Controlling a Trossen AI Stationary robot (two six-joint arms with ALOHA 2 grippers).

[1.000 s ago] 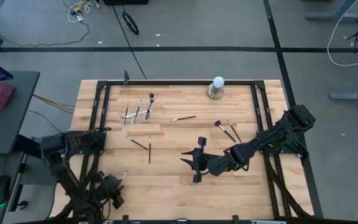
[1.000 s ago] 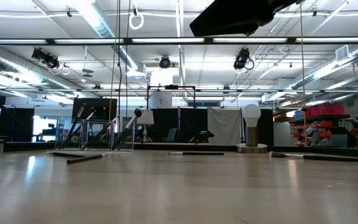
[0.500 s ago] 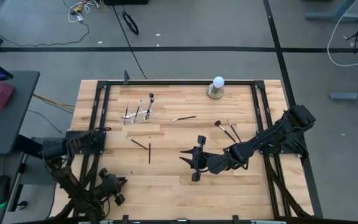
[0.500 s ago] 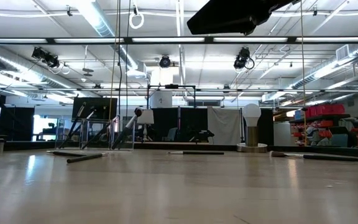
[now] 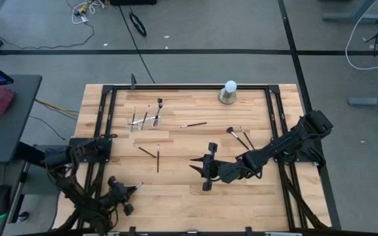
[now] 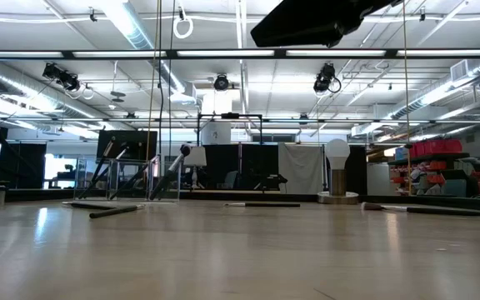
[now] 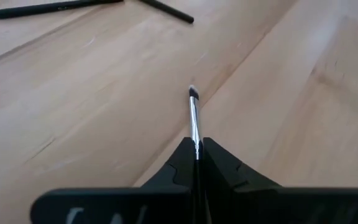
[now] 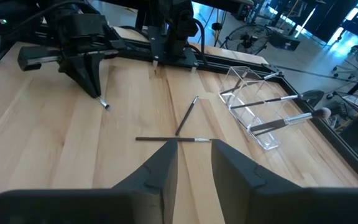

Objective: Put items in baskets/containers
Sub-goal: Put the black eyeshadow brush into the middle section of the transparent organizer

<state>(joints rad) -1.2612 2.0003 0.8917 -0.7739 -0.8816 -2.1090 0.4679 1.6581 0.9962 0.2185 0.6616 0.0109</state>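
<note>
My left gripper (image 5: 128, 191) is near the table's front left corner, shut on a thin brush with a silver ferrule (image 7: 194, 121). It also shows in the right wrist view (image 8: 99, 94). My right gripper (image 5: 197, 169) is open and empty over the table's middle, its fingers (image 8: 165, 163) pointing toward the left. The clear holder (image 5: 144, 121) stands at the far left with three brushes leaning in it (image 8: 272, 102). Loose brushes lie flat on the wood: two (image 5: 157, 158) near the holder, one (image 5: 194, 124) in the far middle, and a pair (image 5: 239, 136) to the right. My left gripper pinches the brush between its two fingers (image 7: 182, 163), which lie along it. The ferrule and the small bristle tip (image 7: 192, 93) stick out forward beyond the fingertips. The fingers slant down toward the table (image 8: 91, 78). Whether the tip touches the wood, I cannot tell.
A white light bulb on a grey round base (image 5: 229, 92) stands at the far edge, right of the middle. A black frame (image 5: 176, 86) runs round the tabletop. Bare wood lies between the two grippers (image 5: 169, 190).
My left gripper has gone a little toward the table's right edge with the brush, now shut on it. The loose brushes and the holder have kept their places.
</note>
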